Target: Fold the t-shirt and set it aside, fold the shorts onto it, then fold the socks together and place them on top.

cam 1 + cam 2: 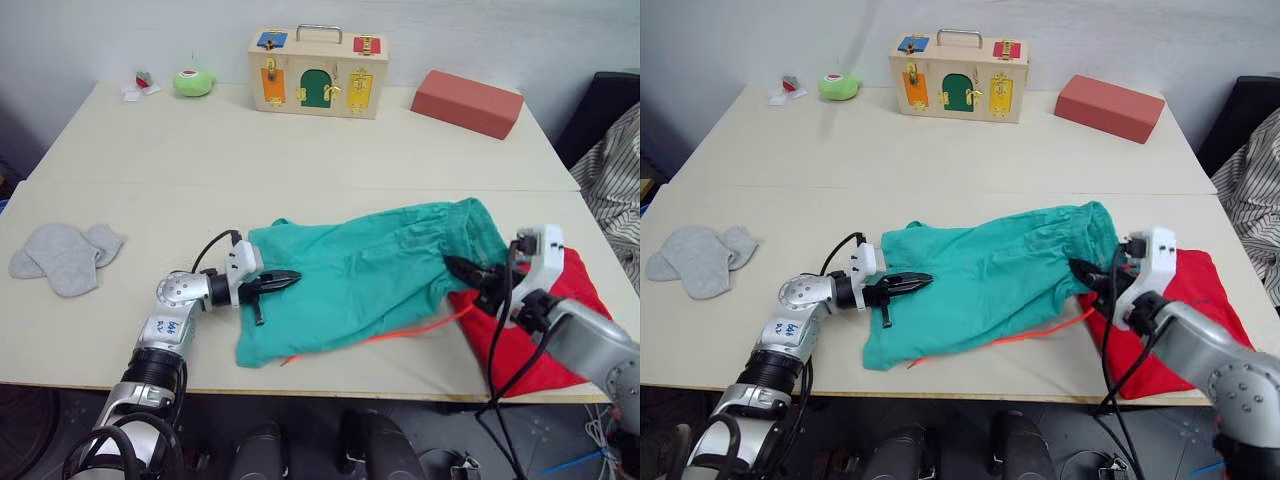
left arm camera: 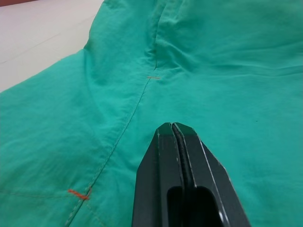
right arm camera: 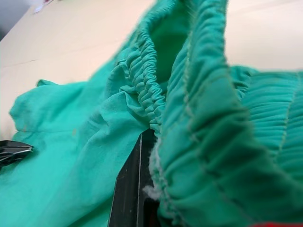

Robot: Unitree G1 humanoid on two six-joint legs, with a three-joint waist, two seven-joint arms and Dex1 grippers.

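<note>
Beige tabletop (image 1: 300, 150): folded bright red cloth t-shirt (image 1: 570, 300) set aside; teal-green cloth shorts (image 1: 370, 270) unfolded, left claw (image 1: 282, 280) closed empty, right claw (image 1: 468, 272) gripping waistband; light-grey knit socks (image 1: 65, 255) untouched

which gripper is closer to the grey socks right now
Left. The left gripper rests on the shorts, on their side toward the socks; the right gripper is at the shorts' far end.
</note>
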